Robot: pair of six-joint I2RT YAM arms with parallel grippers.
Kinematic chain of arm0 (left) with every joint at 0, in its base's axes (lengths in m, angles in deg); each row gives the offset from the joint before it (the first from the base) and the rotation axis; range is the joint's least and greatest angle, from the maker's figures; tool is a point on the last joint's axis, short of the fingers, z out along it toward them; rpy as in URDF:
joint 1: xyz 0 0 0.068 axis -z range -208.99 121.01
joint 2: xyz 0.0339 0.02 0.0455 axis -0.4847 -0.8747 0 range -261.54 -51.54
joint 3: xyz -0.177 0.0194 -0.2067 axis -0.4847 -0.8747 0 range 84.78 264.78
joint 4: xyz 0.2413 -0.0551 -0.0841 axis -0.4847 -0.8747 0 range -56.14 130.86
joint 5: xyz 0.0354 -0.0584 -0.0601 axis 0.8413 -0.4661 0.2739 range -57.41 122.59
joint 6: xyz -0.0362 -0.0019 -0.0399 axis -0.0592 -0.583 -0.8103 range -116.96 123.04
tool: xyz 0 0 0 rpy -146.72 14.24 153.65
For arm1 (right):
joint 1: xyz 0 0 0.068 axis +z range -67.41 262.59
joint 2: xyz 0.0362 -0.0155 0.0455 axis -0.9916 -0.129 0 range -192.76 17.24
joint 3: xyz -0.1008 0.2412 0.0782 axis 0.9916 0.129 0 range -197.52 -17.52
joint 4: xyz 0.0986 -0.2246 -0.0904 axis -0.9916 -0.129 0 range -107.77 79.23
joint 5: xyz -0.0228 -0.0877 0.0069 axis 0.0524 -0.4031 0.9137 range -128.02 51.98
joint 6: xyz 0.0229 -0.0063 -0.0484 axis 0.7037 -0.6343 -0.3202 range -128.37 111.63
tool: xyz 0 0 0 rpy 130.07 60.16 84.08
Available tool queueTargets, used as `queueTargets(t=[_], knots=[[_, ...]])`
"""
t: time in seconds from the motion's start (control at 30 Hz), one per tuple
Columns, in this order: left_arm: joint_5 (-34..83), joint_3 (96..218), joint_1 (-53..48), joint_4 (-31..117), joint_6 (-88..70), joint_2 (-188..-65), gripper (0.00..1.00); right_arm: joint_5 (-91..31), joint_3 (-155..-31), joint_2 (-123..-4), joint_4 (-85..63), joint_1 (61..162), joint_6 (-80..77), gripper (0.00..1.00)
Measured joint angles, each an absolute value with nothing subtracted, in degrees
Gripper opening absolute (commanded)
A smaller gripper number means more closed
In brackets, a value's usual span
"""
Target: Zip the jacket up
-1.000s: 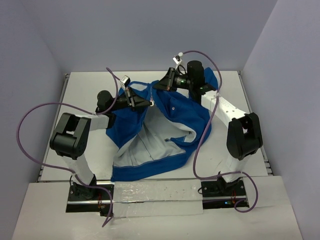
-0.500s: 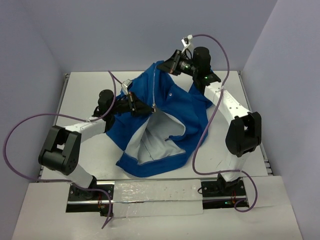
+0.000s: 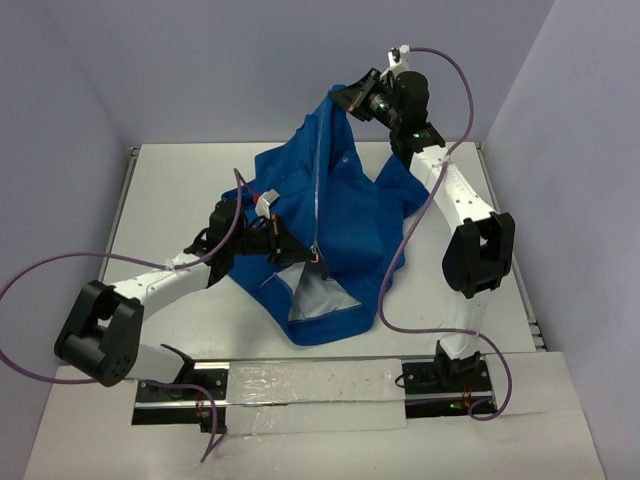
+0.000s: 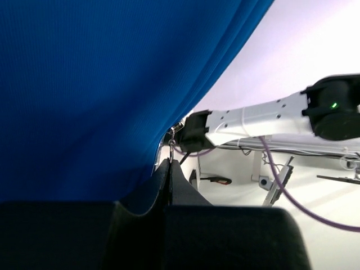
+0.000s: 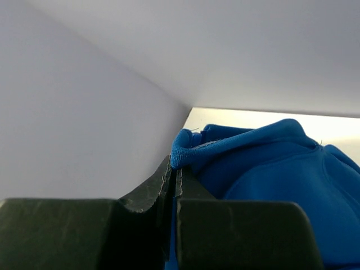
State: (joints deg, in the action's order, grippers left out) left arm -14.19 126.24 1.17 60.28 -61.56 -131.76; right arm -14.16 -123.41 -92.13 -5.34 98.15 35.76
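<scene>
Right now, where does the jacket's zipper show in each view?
Top external: zipper, a pale line down the hanging jacket, from right tool to left tool.
Left wrist: small metal piece, likely its pull, just above the tool.
Right wrist: not visible; only blue hem.
Shared landmark: the jacket's blue fabric.

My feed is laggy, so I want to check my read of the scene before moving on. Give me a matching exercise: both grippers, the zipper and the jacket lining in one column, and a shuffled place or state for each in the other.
Column one:
1. left gripper
2. right gripper
3. zipper
4. lining

Column two:
A. pale, showing at the near opening of the jacket
B. shut on the jacket's hem, held high
C. silvery line running down the blue front
D. shut on the zipper's pull, partway along the zip

Pairs: 1-D, 2-B, 3-C, 4-A
</scene>
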Motion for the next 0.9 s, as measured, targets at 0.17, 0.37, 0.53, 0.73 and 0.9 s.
queueTargets(t=[0.17,0.37,0.53,0.73,0.9], knots=[[-12.82,124.13,2.29,54.23,-58.85,-127.12,0.00,-16.35,-126.85,-95.35,-6.01,96.41,37.88,0.00],[-11.75,119.55,4.66,44.15,-54.78,-117.52,0.00,-16.90,-136.82,-101.12,-7.56,92.98,40.23,0.00],[-11.26,117.48,5.51,35.72,-53.30,-109.35,0.00,-17.62,-140.47,-102.22,-7.41,90.63,41.87,0.00],[-9.02,115.67,5.81,28.54,-54.83,-98.73,0.00,-18.01,-139.75,-102.12,-6.62,90.47,41.95,0.00],[-8.54,111.44,7.28,20.07,-57.97,-91.04,0.00,-20.74,-137.62,-101.85,-4.37,89.33,41.98,0.00]])
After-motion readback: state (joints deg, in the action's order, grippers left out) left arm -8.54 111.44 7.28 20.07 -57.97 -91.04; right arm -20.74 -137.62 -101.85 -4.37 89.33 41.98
